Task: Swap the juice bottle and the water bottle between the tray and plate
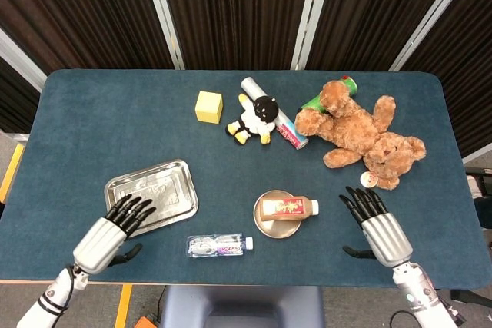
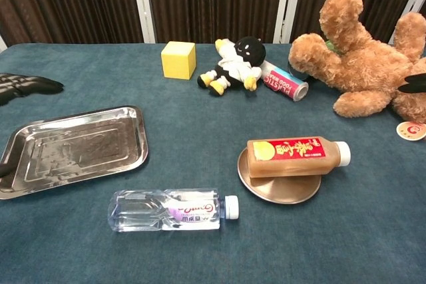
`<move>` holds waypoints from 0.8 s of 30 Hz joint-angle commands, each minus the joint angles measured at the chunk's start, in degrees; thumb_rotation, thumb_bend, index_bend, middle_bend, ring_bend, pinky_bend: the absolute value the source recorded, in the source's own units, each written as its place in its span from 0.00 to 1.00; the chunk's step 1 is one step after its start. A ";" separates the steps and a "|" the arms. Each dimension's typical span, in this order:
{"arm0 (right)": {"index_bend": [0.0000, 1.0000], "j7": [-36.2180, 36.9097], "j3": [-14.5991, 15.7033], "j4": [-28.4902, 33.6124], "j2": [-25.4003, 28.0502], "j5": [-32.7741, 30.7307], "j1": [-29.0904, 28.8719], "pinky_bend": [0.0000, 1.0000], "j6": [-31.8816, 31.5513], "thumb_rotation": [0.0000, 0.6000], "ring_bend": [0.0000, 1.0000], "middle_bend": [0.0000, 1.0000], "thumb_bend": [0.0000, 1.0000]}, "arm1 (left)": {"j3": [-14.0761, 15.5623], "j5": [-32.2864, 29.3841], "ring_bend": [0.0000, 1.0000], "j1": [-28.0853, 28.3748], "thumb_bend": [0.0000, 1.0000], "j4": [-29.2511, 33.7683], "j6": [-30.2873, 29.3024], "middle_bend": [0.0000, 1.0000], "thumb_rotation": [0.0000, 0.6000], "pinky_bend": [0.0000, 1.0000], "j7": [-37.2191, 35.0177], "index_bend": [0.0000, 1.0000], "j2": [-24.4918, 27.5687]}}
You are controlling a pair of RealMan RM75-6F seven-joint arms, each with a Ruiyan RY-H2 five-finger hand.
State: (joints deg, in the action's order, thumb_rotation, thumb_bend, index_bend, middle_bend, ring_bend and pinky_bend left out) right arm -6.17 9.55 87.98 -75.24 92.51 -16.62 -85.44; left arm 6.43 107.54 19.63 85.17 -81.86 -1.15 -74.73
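Head view: juice bottle (image 1: pixel 287 207) lies on its side across the round plate (image 1: pixel 265 224); water bottle (image 1: pixel 219 246) lies on the table just below the empty tray (image 1: pixel 151 197). Left hand (image 1: pixel 110 231) and right hand (image 1: pixel 379 228) hover empty, fingers spread.

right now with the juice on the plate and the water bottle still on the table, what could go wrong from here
1. The juice bottle lies on its side, overhanging the small plate; a nudge could roll it off.
2. The water bottle lies on its side on the cloth beside the tray; being round and clear, it may roll or slip when gripped.
3. The left hand hangs over the tray's corner; lowering could bump and shift the tray. The right hand is open, clear of everything.
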 commanded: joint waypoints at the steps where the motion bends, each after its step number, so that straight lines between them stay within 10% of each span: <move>1: 0.00 2.30 0.01 -0.50 1.72 1.77 1.21 0.07 -1.34 1.00 0.00 0.00 0.19 | 1.62 2.67 0.00 2.88 0.38 4.10 3.92 0.00 1.00 0.04 -0.40 0.00 -0.15; 24: 0.00 8.76 -3.04 2.66 7.15 2.75 3.16 0.05 1.06 1.00 0.00 0.00 0.19 | -3.77 -9.59 0.00 11.12 0.34 -0.57 25.22 0.00 1.00 0.10 12.12 0.00 -20.07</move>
State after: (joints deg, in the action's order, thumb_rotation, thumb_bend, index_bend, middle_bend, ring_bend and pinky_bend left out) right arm 2.28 6.41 90.51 -68.30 94.93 -13.40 -84.73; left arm 3.21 98.67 30.40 85.62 -56.95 10.27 -93.82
